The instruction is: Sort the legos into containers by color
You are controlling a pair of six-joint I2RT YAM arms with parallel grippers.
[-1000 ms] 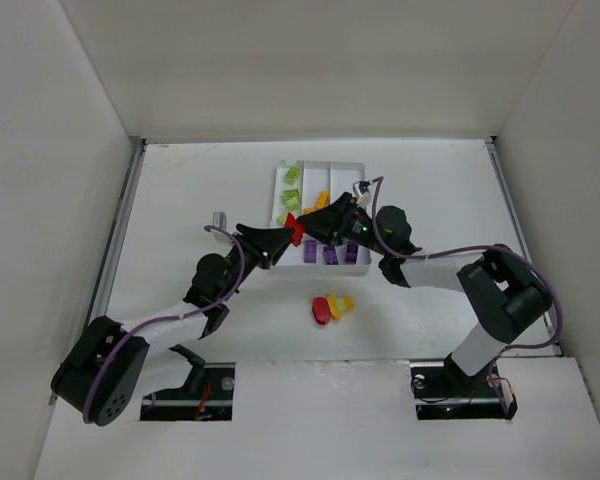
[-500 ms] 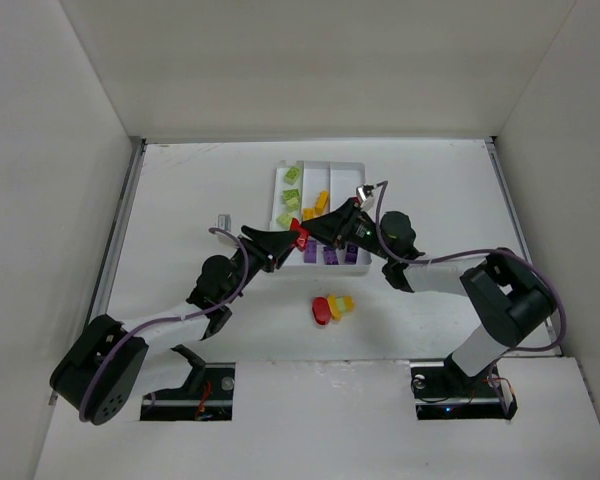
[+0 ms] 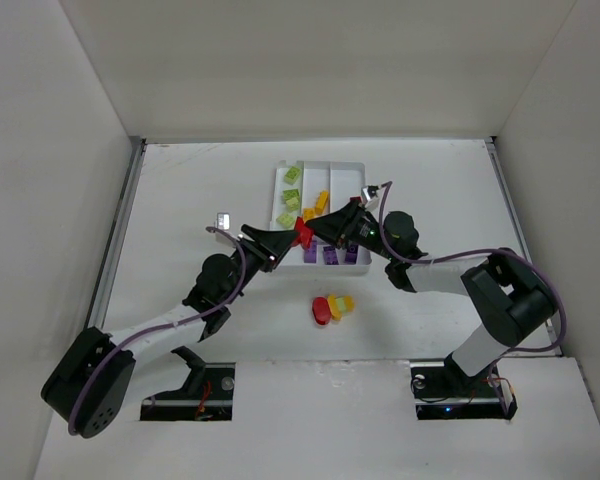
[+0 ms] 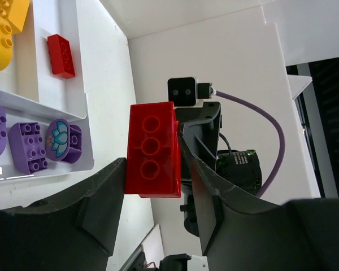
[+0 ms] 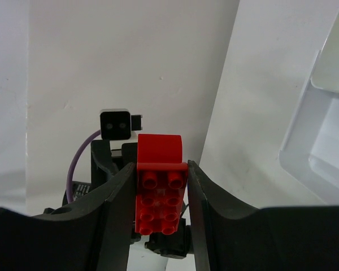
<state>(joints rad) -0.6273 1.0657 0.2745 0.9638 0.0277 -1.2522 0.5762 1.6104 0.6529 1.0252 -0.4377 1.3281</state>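
Right wrist view: right fingers [image 5: 116,214] clamp the red brick [image 5: 160,186], long axis along them, in the air over the near-left part of the tray [image 3: 352,185]. Left fingers [image 4: 101,203] flank it, can't tell if gripping. Section holding a loose red lego [image 4: 61,55] lies to the right, so right arm looks nearer

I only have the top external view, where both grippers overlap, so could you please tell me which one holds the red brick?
Observer: The right wrist view shows the right gripper clamped flush on both sides of the held red brick.
Operator: Is the left one gripping?
Observer: The left gripper flanks its hollow underside with both fingers; whether they press, I cannot tell.
Operator: Any red in the tray?
Observer: Yes, a second red brick lies in one long section of the tray.
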